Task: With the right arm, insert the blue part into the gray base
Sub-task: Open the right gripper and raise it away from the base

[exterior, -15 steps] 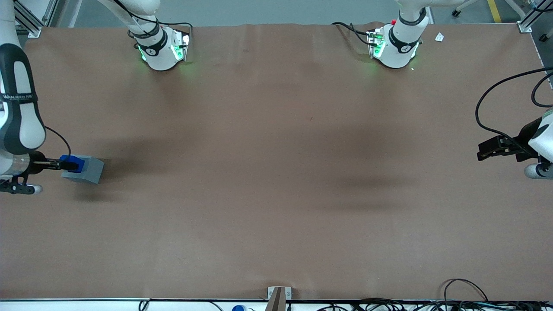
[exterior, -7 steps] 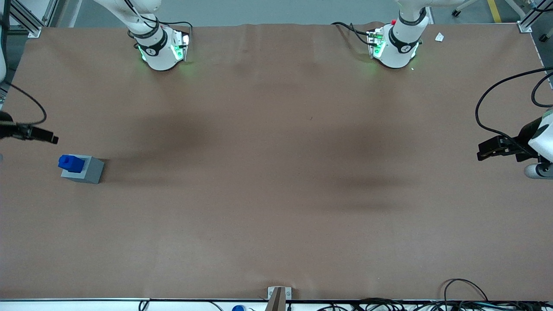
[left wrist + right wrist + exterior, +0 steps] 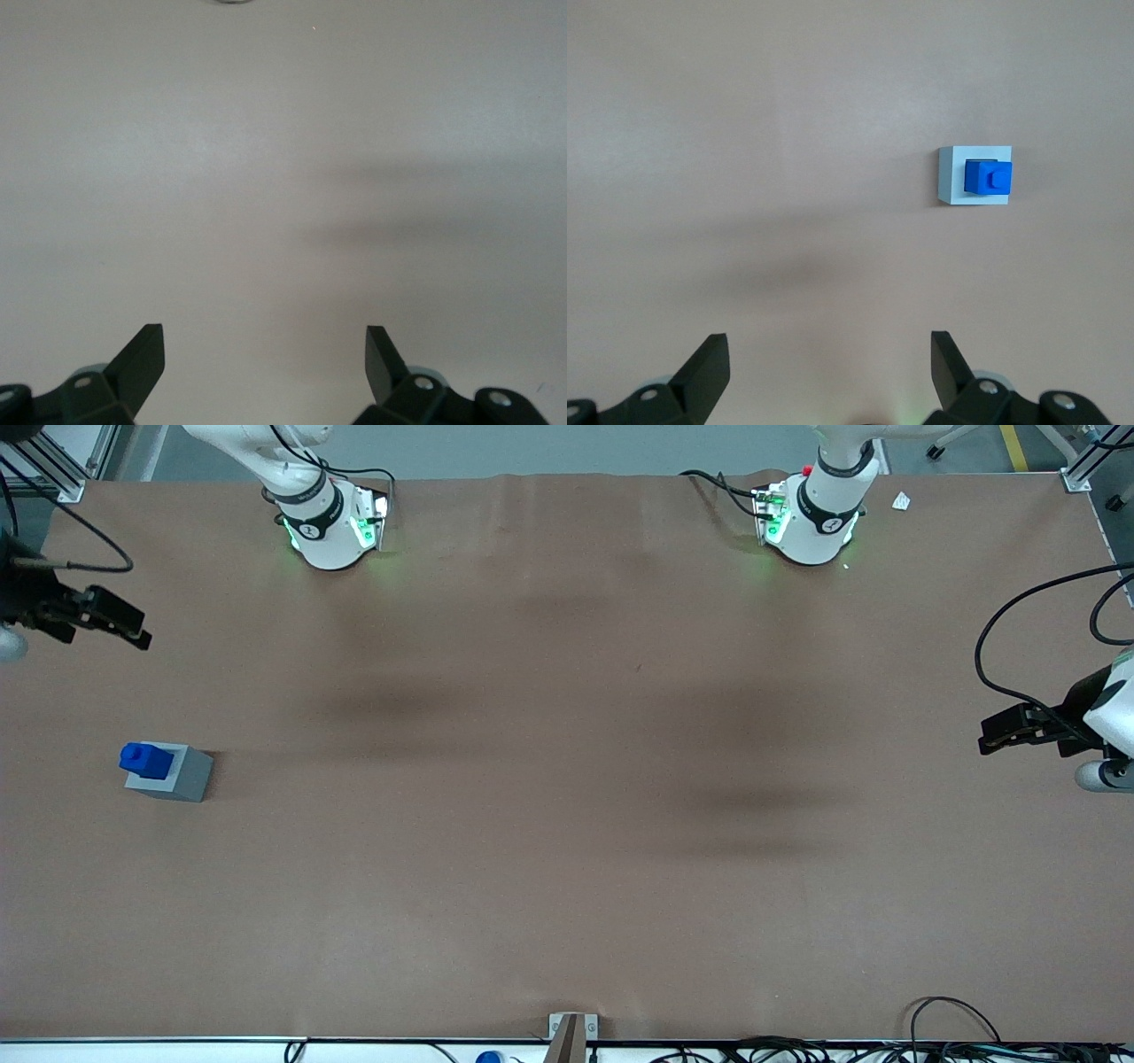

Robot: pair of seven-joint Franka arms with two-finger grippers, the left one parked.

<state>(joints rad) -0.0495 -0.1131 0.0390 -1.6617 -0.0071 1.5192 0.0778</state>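
The blue part [image 3: 145, 760] sits socketed in the gray base [image 3: 173, 775]; the tool [image 3: 120, 622] (fingers apart) hangs well away.

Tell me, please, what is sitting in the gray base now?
The blue part stands in the base, stub up; its seated end is hidden. The pincer is open, clear and nearer to the camera.

At the left edge of the front frame, upper part, the right arm's tool [image 3: 124, 624] hangs raised above the table [image 3: 567, 779], empty, its two black fingers [image 3: 709, 359] spread wide apart.
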